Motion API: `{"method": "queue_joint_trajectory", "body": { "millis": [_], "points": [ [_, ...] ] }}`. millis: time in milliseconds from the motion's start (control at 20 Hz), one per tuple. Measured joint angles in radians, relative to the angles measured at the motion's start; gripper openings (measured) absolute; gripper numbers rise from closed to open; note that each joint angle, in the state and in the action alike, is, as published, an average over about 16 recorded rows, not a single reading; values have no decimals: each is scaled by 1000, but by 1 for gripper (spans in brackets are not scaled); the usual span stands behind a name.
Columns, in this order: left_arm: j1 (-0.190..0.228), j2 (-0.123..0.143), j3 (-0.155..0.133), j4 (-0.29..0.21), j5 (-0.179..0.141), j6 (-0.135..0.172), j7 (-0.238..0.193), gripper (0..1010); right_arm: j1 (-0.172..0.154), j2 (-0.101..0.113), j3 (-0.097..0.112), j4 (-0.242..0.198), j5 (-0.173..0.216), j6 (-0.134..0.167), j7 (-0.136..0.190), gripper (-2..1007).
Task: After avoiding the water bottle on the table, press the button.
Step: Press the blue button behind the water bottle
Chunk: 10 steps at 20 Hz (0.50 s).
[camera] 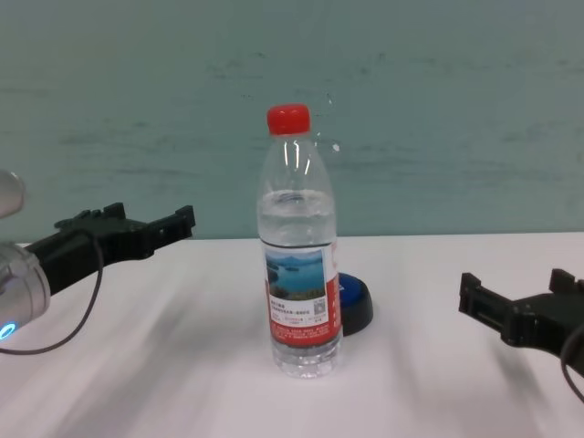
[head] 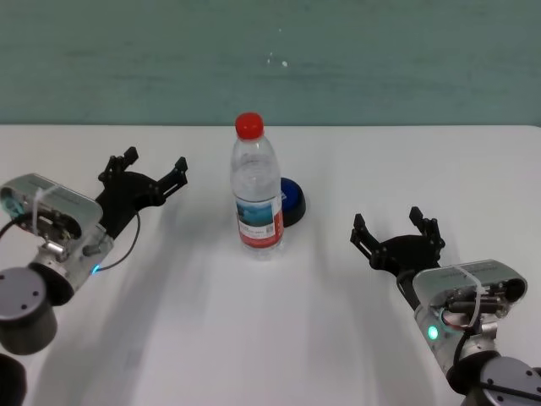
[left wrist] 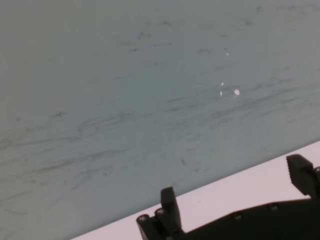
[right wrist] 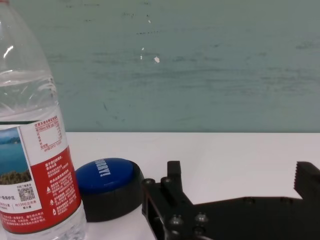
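The water bottle (head: 256,190) stands upright at the middle of the white table (head: 254,338), clear with a red cap and a lake label. The blue button (head: 292,201) on its black base sits just behind and to the right of the bottle, partly hidden by it. My right gripper (head: 394,222) is open and empty, low over the table to the right of the bottle and button. In the right wrist view the button (right wrist: 105,175) and the bottle (right wrist: 35,150) lie to the left of the gripper (right wrist: 240,172). My left gripper (head: 154,162) is open and empty, left of the bottle.
A teal wall (head: 270,59) runs behind the table's far edge. In the chest view the bottle (camera: 299,255) stands in front of the button (camera: 354,306), between the left gripper (camera: 137,228) and the right gripper (camera: 517,285).
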<state>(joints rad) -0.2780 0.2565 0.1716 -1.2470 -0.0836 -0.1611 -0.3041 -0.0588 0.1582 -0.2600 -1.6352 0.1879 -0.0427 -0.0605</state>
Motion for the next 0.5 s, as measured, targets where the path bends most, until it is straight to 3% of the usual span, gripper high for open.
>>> {"method": "queue_joint_trajectory", "body": {
  "millis": [500],
  "points": [
    [-42, 6, 24, 35, -24, -3, -24, 1010, 0, 0, 0, 0, 0, 0, 0, 1004]
  ]
}}
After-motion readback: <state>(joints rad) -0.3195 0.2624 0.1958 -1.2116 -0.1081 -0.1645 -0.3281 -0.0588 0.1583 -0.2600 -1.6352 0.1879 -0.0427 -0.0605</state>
